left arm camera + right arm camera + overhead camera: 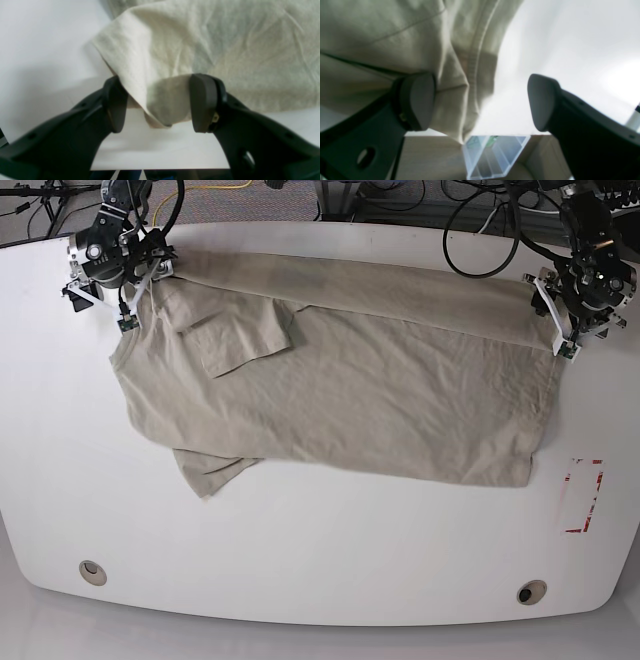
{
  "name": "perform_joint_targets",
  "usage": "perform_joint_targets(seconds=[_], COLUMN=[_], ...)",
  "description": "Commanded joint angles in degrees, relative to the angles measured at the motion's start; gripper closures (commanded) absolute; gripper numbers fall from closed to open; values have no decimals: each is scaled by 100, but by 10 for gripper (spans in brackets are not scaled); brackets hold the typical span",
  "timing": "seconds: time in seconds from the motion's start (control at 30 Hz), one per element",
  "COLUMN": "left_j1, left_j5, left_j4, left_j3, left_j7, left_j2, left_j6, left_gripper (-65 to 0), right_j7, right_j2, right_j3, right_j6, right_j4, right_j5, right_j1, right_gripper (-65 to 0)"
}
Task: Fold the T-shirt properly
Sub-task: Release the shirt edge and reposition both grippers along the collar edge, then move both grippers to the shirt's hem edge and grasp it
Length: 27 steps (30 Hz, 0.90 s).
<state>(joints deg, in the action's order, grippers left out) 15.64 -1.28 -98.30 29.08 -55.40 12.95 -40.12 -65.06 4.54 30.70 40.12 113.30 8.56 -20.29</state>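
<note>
My left claw (156, 105) gapes around a corner of the wrinkled beige cotton T-shirt (340, 385); my right claw (481, 102) also gapes, hem between its jaws.

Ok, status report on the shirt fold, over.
Left gripper jaws apart, T-shirt corner between them. Right gripper open, shirt edge against one finger, not pinched. Shirt spread on table, one sleeve folded in. Nothing in the way.
</note>
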Motion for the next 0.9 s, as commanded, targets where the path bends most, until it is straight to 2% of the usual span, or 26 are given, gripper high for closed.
perform_joint_targets(seconds=[0.0,0.2,0.43,0.67,0.87], left_j1=[128,304,638,1016,1131], left_j5=[106,115,106,80,71], left_j4=[-91,-91,-372,-785,-1119], left_j3=[33,33,33,33,288], left_j7=[-21,-21,-30,-249,-425], left_j2=[90,90,72,54,46], left_j6=[12,12,12,12,12], left_gripper=[-349,-349,-349,-349,-350], right_j7=[-4,-4,5,5,13], right_j2=[307,685,905,878,518], right_j3=[64,73,47,38,38], right_j6=[-12,-12,-12,-12,-12], right_j4=[95,59,77,77,-46], right_j5=[54,81,45,45,45], right_j1=[-76,-102,-6,618,1462], right_gripper=[-545,-545,-545,-544,-542])
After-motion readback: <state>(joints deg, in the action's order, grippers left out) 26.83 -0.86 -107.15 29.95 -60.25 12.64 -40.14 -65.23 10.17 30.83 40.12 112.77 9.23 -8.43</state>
